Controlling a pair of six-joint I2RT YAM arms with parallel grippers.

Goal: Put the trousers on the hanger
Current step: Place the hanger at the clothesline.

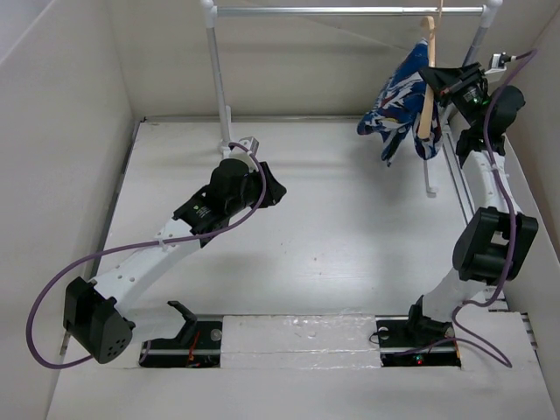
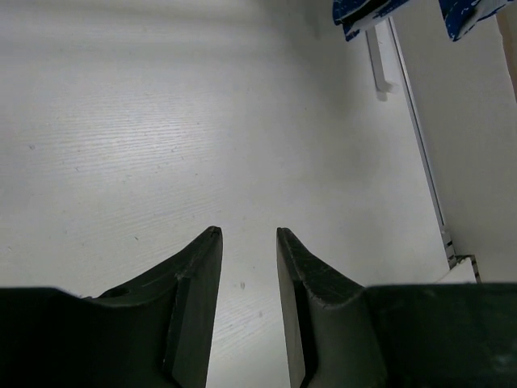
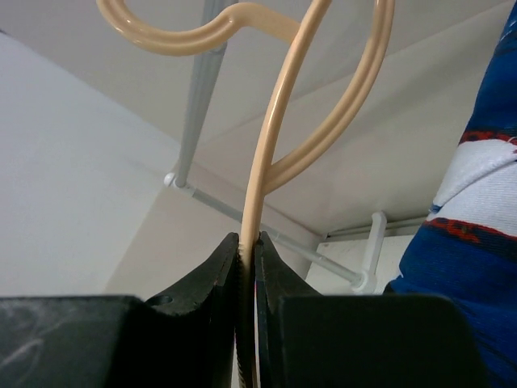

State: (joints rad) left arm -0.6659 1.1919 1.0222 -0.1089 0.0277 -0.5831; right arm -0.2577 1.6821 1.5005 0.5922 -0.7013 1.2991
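Observation:
The pale tan hanger (image 1: 426, 83) hangs upright at the far right, under the grey rail. The blue streaked trousers (image 1: 398, 101) are draped over it and hang down on its left. My right gripper (image 1: 435, 80) is raised up there and shut on the hanger; in the right wrist view the tan arm of the hanger (image 3: 266, 162) runs up from between my closed fingers (image 3: 218, 283), with the trousers (image 3: 477, 242) at the right edge. My left gripper (image 1: 273, 191) is open and empty, well above the table's middle (image 2: 246, 234). The trousers' hems (image 2: 363, 12) show at the top of the left wrist view.
The grey metal rail (image 1: 350, 11) on white posts (image 1: 216, 66) spans the back of the table. A white rail foot (image 2: 378, 69) stands under the trousers. White walls close in left, back and right.

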